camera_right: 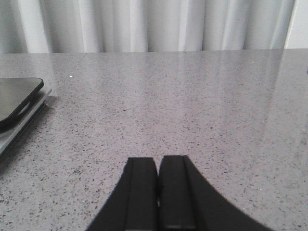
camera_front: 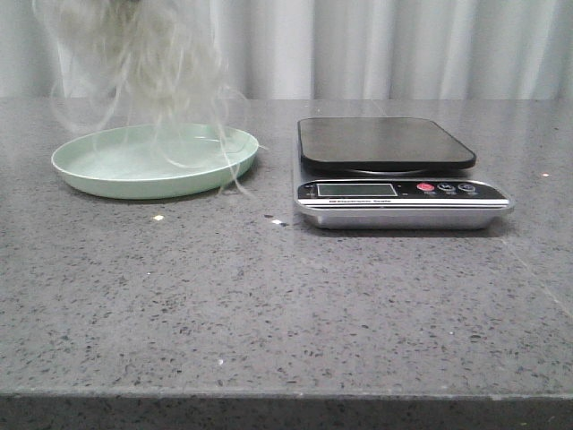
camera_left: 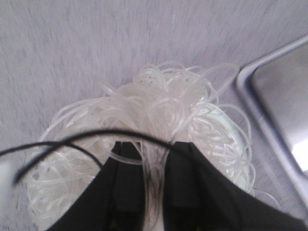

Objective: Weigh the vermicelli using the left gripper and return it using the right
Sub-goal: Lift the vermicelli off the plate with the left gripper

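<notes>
Between my plate (camera_front: 98, 173) and the scale (camera_front: 394, 170) runs a bare strip of table (camera_front: 269, 296), wide enough to pass. The vermicelli (camera_front: 152, 63) hangs above the plate, loose strands trailing over its rim toward that strip. Ahead of my right gripper (camera_right: 157, 192) the counter lies bare; the scale's edge, I think, sits well aside.

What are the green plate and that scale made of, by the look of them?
The plate looks like matte plastic or melamine: an even pale green with a soft, dull sheen. The scale has a dark, smooth, glossy platform, perhaps glass or plastic, over a silvery base with a brushed-metal look; it may be metal or coated plastic.
</notes>
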You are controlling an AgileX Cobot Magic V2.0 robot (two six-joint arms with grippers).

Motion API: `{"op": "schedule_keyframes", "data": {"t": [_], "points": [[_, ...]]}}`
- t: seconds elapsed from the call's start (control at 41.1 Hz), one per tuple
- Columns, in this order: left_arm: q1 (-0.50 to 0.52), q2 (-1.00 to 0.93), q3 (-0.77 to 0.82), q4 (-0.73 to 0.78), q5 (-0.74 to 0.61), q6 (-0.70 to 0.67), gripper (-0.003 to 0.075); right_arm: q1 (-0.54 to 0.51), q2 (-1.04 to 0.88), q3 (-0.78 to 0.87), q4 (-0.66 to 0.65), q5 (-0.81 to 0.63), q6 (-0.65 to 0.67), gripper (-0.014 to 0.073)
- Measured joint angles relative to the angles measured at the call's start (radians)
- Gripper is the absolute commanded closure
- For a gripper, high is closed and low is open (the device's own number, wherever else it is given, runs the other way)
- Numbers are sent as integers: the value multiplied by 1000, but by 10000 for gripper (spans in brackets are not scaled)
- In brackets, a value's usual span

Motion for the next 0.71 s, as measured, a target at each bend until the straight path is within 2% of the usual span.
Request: {"op": "schedule_keyframes", "data": {"t": [0.268, 0.414, 0.706], "points": [[-20, -48, -123, -152, -42, 5, 575, 0, 0, 0, 0, 0, 0, 442], [-85, -48, -129, -215, -96, 32, 575, 0, 0, 0, 0, 0, 0, 442], [-236, 31, -131, -242, -163, 41, 575, 0, 0, 0, 0, 0, 0, 442]]}}
